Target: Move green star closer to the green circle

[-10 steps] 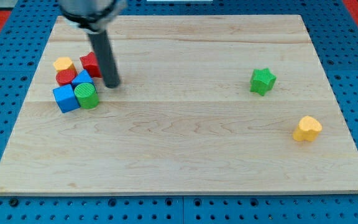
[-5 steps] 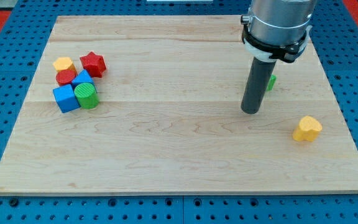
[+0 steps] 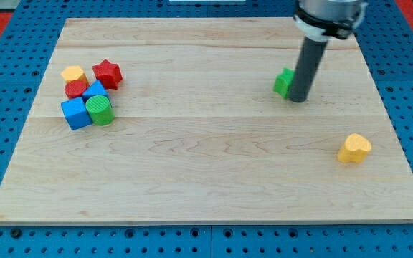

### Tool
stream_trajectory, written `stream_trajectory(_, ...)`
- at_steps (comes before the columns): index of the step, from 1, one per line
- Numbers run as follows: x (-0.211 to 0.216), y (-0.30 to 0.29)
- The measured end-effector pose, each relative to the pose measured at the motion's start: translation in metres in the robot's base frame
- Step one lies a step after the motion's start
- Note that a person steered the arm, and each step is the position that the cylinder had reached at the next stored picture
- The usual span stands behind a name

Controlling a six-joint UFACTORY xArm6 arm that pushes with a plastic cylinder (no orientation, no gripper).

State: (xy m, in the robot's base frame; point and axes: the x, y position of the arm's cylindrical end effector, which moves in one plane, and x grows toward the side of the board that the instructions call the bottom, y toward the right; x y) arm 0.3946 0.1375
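My tip [image 3: 299, 99]: bare dark rod end, no jaws, grasps nothing; sits against view's-right side of small green plastic star block [image 3: 284, 83] (star half hidden behind rod).

Star far from green ribbed circle block [image 3: 101, 111], which sits in cluster at view's left of pale wooden board [image 3: 206, 172].

Risks:
- off-centre push, star spins, slips off rod
- star arriving fast scatters cluster

Count:
- green 2
- red 2
- blue 2
- yellow 2

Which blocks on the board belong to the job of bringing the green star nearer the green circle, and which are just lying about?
Belong to the job:
green star, at my tip
green circle

Lying about:
red star
yellow block
red block
blue cube
second blue block
yellow heart
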Motion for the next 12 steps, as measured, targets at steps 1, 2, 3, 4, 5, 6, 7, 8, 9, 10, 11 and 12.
stream_trajectory(1,-0.003,-0.009)
stream_trajectory(2,-0.028,0.039)
stream_trajectory(3,-0.040,-0.002)
stream_trajectory(4,-0.028,-0.071)
stream_trajectory(5,-0.017,-0.137)
stream_trajectory(6,-0.020,-0.149)
stream_trajectory(7,-0.048,-0.135)
stream_trajectory(8,-0.051,-0.176)
stream_trajectory(9,-0.029,-0.200)
stream_trajectory(10,-0.021,-0.201)
stream_trajectory(11,-0.007,-0.199)
stream_trajectory(12,0.000,-0.215)
